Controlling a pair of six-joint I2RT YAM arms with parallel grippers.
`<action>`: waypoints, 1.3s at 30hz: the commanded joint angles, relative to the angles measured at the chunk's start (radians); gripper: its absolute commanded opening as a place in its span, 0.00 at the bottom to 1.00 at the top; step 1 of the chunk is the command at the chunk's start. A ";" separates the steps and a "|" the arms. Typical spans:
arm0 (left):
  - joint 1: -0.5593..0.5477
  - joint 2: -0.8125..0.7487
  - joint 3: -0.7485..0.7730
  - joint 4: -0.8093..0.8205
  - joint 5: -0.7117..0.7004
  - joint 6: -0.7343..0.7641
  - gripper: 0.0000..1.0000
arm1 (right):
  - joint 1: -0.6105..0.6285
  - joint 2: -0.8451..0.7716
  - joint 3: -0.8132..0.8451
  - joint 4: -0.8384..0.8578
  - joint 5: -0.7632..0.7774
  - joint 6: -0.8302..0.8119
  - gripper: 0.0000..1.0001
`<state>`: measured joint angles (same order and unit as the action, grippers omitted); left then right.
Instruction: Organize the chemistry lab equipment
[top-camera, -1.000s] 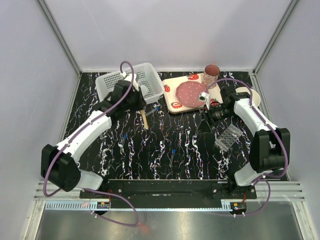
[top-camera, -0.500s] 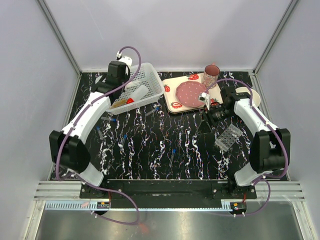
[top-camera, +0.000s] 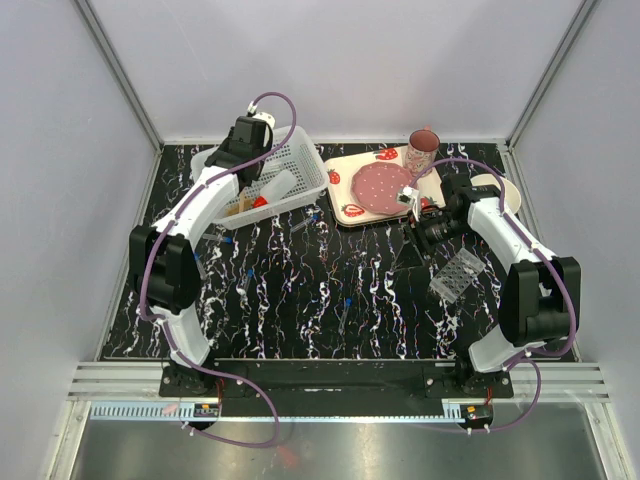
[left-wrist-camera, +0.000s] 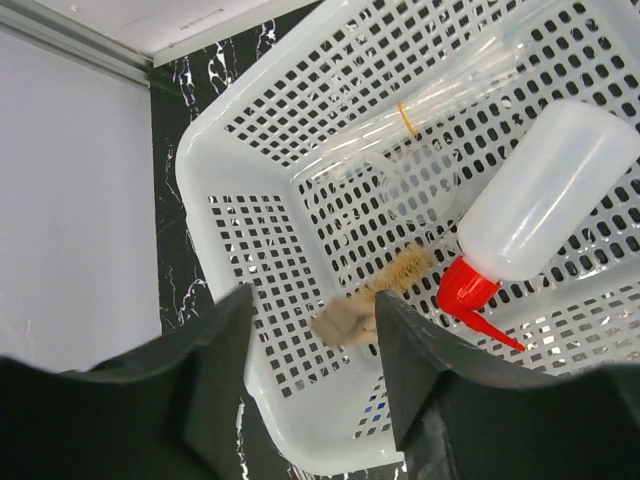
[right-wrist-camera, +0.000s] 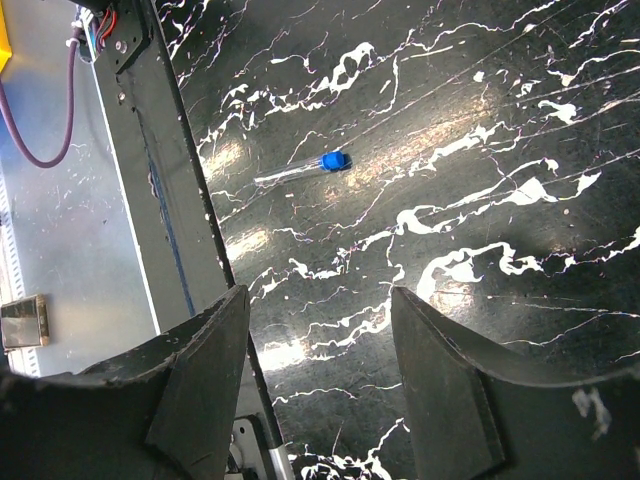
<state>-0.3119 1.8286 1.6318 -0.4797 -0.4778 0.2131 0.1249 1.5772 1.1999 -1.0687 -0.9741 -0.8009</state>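
Note:
My left gripper hangs open over the white mesh basket. In the left wrist view its jaws stand apart above the basket floor. The wooden-handled brush lies loose below them, blurred. Beside it are the white squeeze bottle with its red cap and clear plastic tubes. My right gripper is open and empty above the black table. A blue-capped vial lies ahead of its jaws. The clear grid rack sits on the table at right.
The strawberry tray with a pink plate and a mug stands at the back centre. A white bowl is behind my right arm. Small vials lie scattered on the marbled table. The metal rail marks the near edge.
My left arm carried the wooden-handled brush from the table up over the basket, then opened its jaws and let it go into the basket. The right arm has not moved.

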 joint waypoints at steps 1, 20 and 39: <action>0.011 -0.058 0.017 0.029 -0.033 -0.029 0.60 | -0.004 -0.036 0.000 -0.013 -0.028 -0.029 0.64; 0.117 -0.892 -0.599 0.044 0.559 -0.384 0.99 | -0.016 -0.305 -0.022 0.130 0.073 0.043 0.69; 0.117 -0.945 -0.905 -0.043 0.699 -0.598 0.99 | -0.015 -0.568 -0.249 0.363 0.041 0.341 1.00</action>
<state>-0.1970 0.8272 0.7078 -0.5110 0.2920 -0.3962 0.1112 1.0775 0.9897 -0.7742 -0.9028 -0.4873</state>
